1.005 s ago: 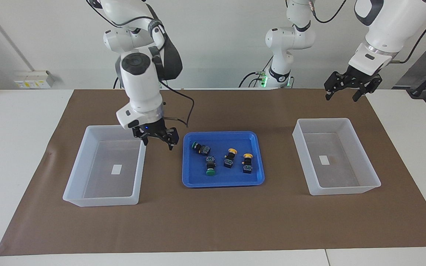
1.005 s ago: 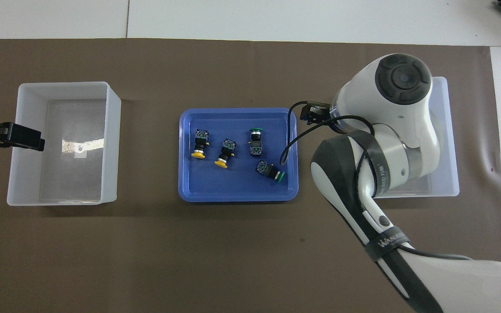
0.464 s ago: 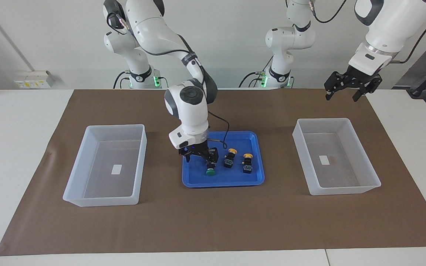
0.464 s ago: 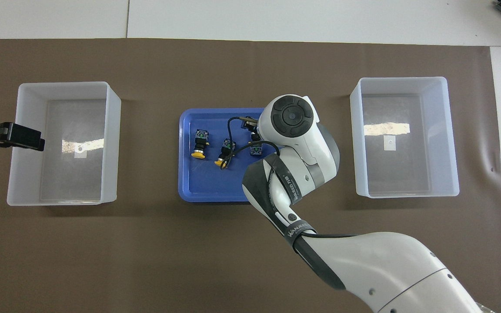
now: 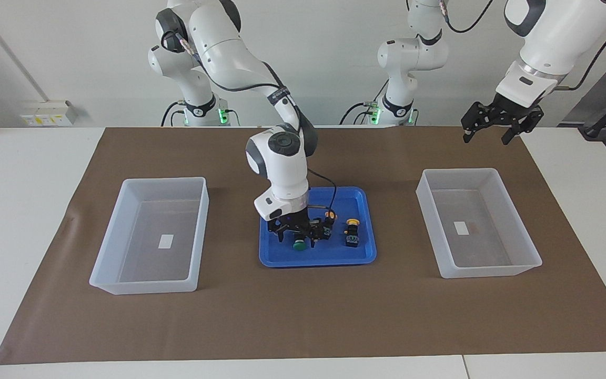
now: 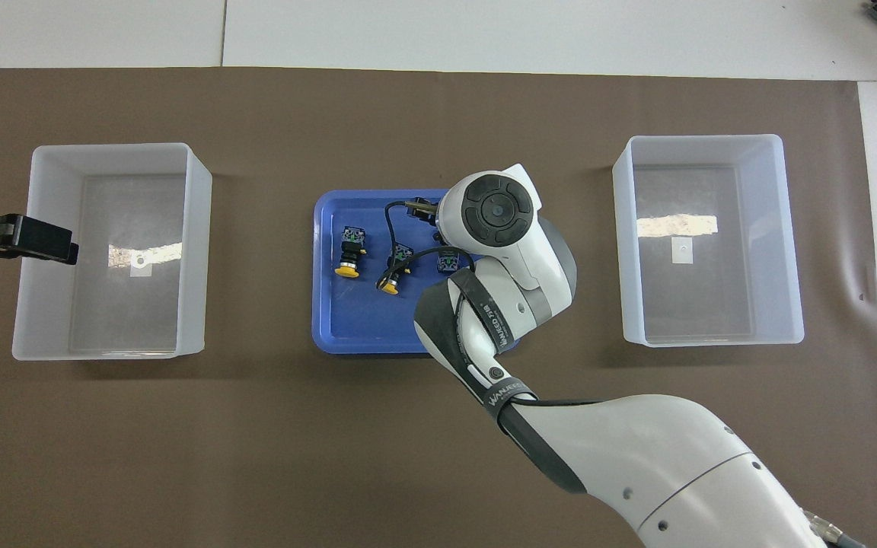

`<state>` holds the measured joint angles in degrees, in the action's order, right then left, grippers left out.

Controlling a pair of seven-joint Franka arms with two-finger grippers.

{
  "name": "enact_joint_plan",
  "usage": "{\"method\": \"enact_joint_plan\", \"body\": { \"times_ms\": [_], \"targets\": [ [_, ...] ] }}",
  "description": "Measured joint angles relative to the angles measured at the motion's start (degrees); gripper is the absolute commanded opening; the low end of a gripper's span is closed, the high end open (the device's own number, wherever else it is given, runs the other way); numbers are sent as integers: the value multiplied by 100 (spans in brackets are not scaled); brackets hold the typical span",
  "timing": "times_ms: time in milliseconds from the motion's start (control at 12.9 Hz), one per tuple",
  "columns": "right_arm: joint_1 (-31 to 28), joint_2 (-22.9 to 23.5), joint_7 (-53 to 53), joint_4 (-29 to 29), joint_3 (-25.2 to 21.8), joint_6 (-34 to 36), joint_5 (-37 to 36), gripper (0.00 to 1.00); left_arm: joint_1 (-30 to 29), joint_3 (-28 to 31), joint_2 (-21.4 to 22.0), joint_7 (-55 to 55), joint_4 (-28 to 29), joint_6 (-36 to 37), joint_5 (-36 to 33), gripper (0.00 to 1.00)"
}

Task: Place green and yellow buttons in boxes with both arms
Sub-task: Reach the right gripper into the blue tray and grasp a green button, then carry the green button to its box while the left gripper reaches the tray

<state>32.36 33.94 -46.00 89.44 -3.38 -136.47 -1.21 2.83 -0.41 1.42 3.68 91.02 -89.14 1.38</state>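
Observation:
My right gripper (image 5: 298,238) is down in the blue tray (image 5: 319,256), open, with its fingers either side of a green button (image 5: 299,245) that lies on its side. My wrist hides the other green button. A yellow button (image 5: 352,233) stands apart toward the left arm's end, and another yellow button (image 6: 391,275) lies close beside my right gripper. Two translucent boxes flank the tray, one box (image 5: 145,286) toward the right arm's end and one box (image 5: 487,271) toward the left arm's end. My left gripper (image 5: 486,138) waits, open and raised, over that second box.
A brown mat (image 5: 303,316) covers the table under the tray and both boxes. A small white label (image 5: 165,241) lies inside each box. The right arm's black cable (image 6: 391,228) loops over the tray.
My right gripper swung from the edge of the box at its own end over to the tray and dropped around the green button. The left arm stayed still.

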Motion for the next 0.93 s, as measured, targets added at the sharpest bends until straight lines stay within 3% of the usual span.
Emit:
{"method": "enact_joint_plan", "body": {
  "times_ms": [155,232,309,386,464,695,927],
  "targets": [
    [12,34,204,28,0,0,0,100,0,0,0,0,0,0,0,100],
    [21,49,310,64,0,0,0,93,0,-2,0,-1,0,0,0,100],
    [29,57,395,107,0,-3,0,77,2,-8,0,-1,0,0,0,100],
    [34,57,412,148,1,-8,0,32,6,-15,0,-5,0,-1,0,100],
    [36,57,420,177,1,-19,0,0,28,-23,0,-18,0,-19,0,100],
    [41,54,390,172,1,-74,0,0,377,-38,10,-382,111,-409,0,100],
    [34,22,247,32,-15,-66,2,0,854,-62,87,-558,676,-1132,0,100]
  ]
}}
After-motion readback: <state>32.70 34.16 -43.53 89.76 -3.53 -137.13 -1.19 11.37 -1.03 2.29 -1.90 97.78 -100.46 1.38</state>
